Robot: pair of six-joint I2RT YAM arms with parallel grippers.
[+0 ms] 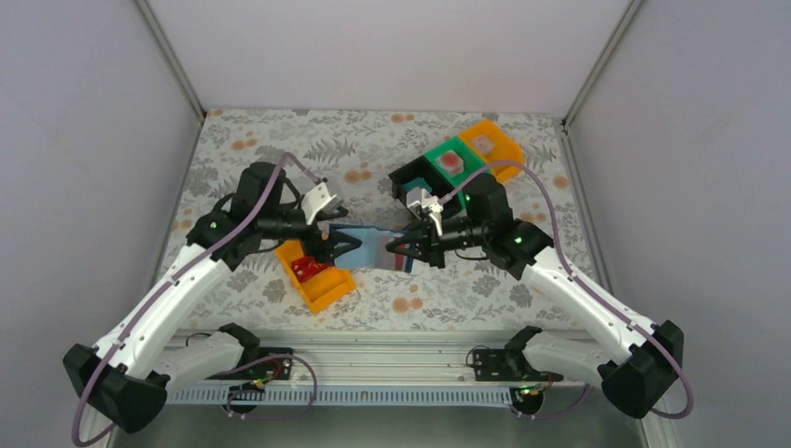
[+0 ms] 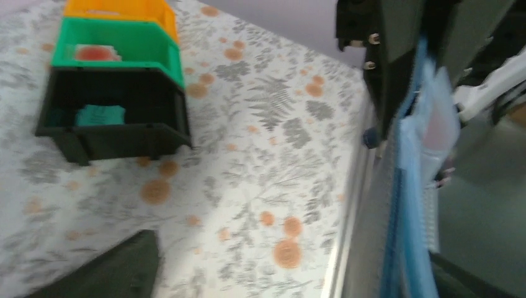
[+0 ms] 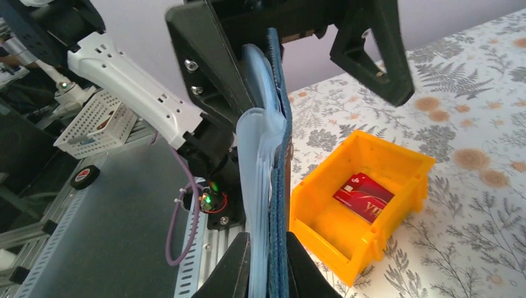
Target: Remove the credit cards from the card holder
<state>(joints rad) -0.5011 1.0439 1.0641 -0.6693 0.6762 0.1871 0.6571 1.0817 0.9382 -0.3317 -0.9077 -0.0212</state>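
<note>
The navy card holder (image 1: 373, 248) hangs open in the air between the two arms, with its pale blue sleeves (image 3: 257, 186) showing edge-on. My right gripper (image 3: 270, 273) is shut on its right end. My left gripper (image 1: 343, 245) is open, and its fingers (image 3: 211, 68) straddle the holder's other end without pinching it. A red credit card (image 3: 366, 195) lies in the near orange bin (image 3: 322, 233). A teal card (image 2: 99, 115) lies in the black bin (image 2: 118, 139), and a pinkish card (image 2: 96, 53) in the green bin (image 2: 124, 59).
The black, green and orange bins (image 1: 492, 142) stand in a row at the back right. The near orange bin (image 1: 322, 291) sits just below the left gripper. The table's metal front rail (image 1: 373, 359) runs along the near edge.
</note>
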